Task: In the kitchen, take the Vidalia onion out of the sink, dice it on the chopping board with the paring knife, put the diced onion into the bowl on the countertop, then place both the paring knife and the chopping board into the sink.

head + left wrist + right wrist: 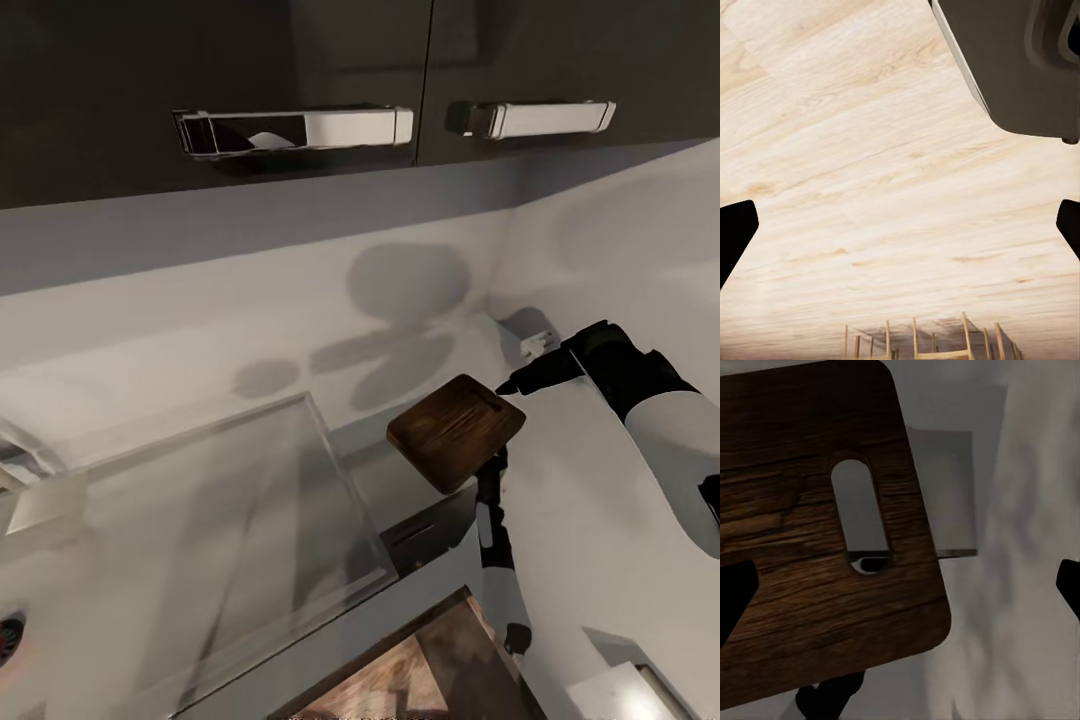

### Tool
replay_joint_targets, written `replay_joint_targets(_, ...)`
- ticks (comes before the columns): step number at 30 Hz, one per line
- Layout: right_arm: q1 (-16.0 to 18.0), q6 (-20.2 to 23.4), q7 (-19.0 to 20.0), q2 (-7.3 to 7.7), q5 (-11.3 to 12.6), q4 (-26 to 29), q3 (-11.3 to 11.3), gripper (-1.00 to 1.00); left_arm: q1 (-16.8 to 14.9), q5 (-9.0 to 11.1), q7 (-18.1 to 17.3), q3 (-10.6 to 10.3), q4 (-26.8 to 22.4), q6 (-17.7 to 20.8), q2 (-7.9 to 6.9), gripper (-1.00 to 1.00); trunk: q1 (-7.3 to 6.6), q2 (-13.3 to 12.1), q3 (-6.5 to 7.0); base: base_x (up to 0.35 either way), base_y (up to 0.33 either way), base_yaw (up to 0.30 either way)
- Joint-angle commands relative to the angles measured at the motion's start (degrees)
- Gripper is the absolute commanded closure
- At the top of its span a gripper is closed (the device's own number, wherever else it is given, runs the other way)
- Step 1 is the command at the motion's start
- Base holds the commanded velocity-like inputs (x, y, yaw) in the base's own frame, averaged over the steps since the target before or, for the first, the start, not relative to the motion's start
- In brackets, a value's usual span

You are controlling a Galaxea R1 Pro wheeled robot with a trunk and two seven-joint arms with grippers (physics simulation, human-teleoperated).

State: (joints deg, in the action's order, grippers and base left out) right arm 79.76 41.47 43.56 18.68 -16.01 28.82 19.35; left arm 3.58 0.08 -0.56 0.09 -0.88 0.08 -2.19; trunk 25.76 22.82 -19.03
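Note:
The chopping board (pixel 456 430), dark-brown wood with a slot handle, sits tilted and raised above the grey countertop (pixel 590 500), just past the sink's (pixel 200 540) near corner. A slim white-and-black upright part (pixel 495 560) stands under it. My right gripper (pixel 512 385) points at the board's far edge. In the right wrist view the board (pixel 810 547) lies flat-on below the gripper (pixel 900 589), whose fingers stand wide apart, open. My left gripper (pixel 900 225) is open over pale wood floor (pixel 870 150). The onion, paring knife and bowl are out of view.
Dark wall cabinets with chrome handles (pixel 300 130) hang above the counter. A white wall socket (pixel 540 343) sits behind the right gripper. Wood floor (pixel 400 680) shows past the counter's edge. Wooden chair frames (pixel 922 341) and a dark body (pixel 1012 60) appear in the left wrist view.

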Motion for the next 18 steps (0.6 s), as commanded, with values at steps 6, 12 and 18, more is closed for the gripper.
replay_joint_targets(6, 0.04, 0.02, -1.74, 0.04, -0.6, 0.1, 0.16, -1.0, 0.02, 0.01, -0.06, 0.0, -0.09, 0.01, -0.01, -1.0, 0.03, 0.1, -0.65, 0.0, 0.0, 0.0)
replay_joint_targets(12, 0.04, 0.02, -2.41, 0.04, -0.6, 0.1, 0.1, -1.0, 0.02, 0.01, -0.06, 0.0, -0.09, 0.01, -0.01, -1.0, 0.03, 0.1, -1.21, 0.0, 0.0, 0.0)
replay_joint_targets(18, 0.04, -0.09, -4.04, 0.04, -0.6, 0.1, -2.09, -1.0, 0.02, 0.01, -0.06, 0.0, -0.09, 0.01, -0.01, -1.0, 0.03, 0.1, -1.78, 0.0, 0.0, 0.0)
